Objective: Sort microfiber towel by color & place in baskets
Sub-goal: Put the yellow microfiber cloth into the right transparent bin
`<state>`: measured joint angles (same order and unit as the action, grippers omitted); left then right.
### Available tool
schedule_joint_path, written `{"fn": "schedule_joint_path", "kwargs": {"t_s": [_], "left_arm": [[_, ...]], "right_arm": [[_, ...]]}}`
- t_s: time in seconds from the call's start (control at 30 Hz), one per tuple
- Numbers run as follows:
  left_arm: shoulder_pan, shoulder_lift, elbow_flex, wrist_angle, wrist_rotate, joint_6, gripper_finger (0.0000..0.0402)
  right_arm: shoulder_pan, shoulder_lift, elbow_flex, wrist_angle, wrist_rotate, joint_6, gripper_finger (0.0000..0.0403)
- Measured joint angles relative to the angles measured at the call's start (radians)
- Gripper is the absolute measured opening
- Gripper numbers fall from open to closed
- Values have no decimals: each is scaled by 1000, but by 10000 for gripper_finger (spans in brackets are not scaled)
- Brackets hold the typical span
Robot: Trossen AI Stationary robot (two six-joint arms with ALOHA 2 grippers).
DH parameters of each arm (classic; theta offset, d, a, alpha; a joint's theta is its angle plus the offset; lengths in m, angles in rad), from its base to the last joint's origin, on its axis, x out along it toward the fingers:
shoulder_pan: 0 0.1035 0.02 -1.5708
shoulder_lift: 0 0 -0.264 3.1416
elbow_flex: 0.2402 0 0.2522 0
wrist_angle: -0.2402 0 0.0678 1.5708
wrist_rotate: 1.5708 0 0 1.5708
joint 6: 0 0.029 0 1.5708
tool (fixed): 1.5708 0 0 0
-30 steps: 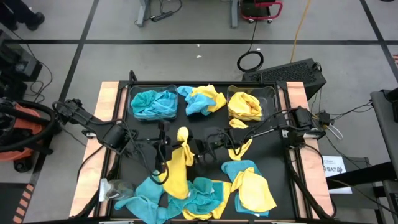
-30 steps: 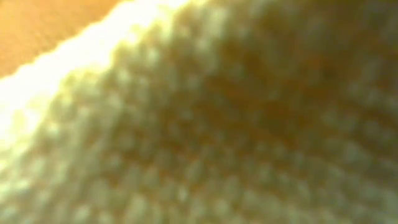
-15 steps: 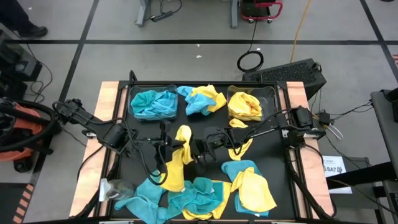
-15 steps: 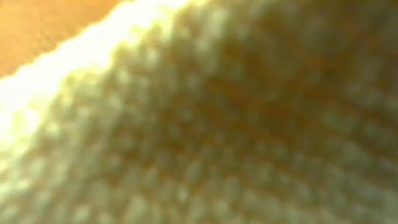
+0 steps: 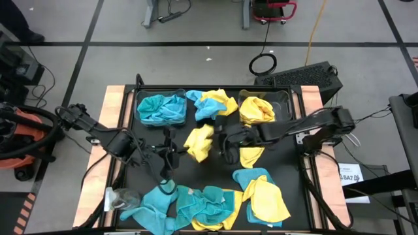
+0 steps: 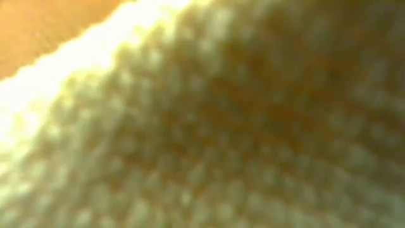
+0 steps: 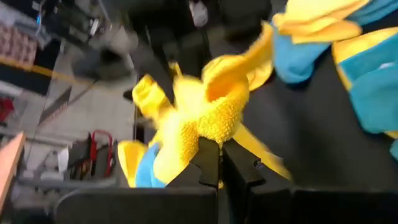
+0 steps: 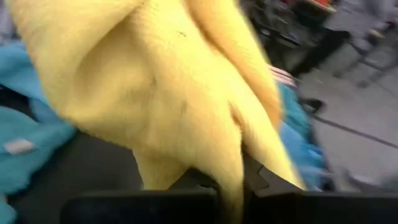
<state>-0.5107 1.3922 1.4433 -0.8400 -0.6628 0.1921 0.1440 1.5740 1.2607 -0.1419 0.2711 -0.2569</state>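
A yellow microfiber towel (image 5: 199, 141) hangs bunched above the black mat between my two grippers. My left gripper (image 5: 175, 149) is shut on its left end and my right gripper (image 5: 222, 140) is shut on its right end. The left basket (image 5: 138, 98) holds teal towels (image 5: 161, 108). In the right basket (image 5: 287, 99) are yellow towels (image 5: 257, 109). A teal and yellow heap (image 5: 211, 104) lies between the baskets. More teal and yellow towels (image 5: 215, 202) lie along the near edge. A yellow cloth (image 6: 202, 126) fills the low view. My left gripper pinches a bunched part of the yellow towel (image 7: 212, 132) between its two fingers, coming from the table's left and slanting a little down. The towel stands clear of the mat. My right gripper pinches the towel's other end (image 8: 231, 155) from the table's right. The cloth drapes over its fingers and hides the place of contact.
Another yellow towel (image 5: 251, 155) lies on the mat under my right arm. A crumpled clear plastic piece (image 5: 117, 198) lies at the near left corner. The mat's middle (image 5: 209, 171) is bare. Wooden strips (image 5: 114, 98) border the mat on both sides.
My right gripper has taken hold of the yellow towel, risen and gone toward the far edge, tipping up toward level. The towel's lower end, which lay on the near pile, is lifted clear, and the towel is now bunched between both grippers.
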Motion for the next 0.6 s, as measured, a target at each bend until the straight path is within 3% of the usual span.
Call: {"fn": "schedule_joint_path", "kwargs": {"t_s": [0.2, 0.3, 0.6], "left_arm": [[29, -1, -14, -43, 2, -95, 32], [24, 0, -28, -25, 18, -117, 70], [31, 0, -113, 72, 32, -162, 187]], "right_arm": [[-6, -141, 1, -221, 190, -1, 1], [-28, -198, 1, -291, 271, 18, 1], [-111, -291, 0, -487, 387, 43, 0]]}}
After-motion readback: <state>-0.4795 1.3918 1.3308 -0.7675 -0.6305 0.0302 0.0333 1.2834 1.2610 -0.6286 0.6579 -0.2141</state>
